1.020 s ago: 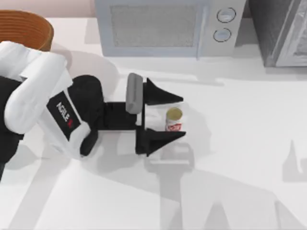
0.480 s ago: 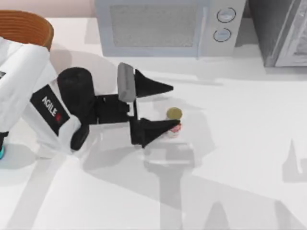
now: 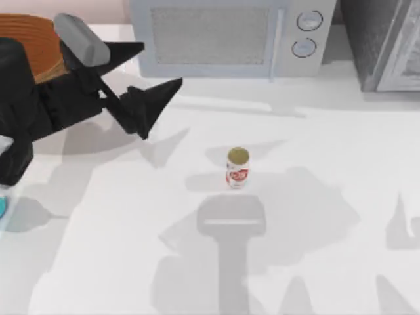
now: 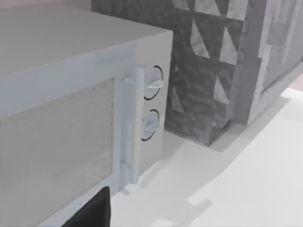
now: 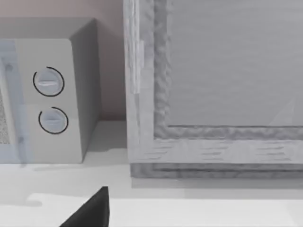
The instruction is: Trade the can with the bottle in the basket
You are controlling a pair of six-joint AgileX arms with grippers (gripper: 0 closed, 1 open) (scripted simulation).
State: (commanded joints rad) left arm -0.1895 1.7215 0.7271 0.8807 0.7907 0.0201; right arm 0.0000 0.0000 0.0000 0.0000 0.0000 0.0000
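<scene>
Since half a second ago, left gripper (image 3: 151, 72) has swung away from the can (image 3: 237, 168) toward the wicker basket (image 3: 39, 41) — jaws wide, holding nothing. Can stands upright mid-table, before the microwave (image 3: 226, 36); a teal bottle (image 3: 2, 207) sliver shows at the left edge.

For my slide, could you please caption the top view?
Open left gripper raised beside the basket, the can standing alone on the table.
</scene>
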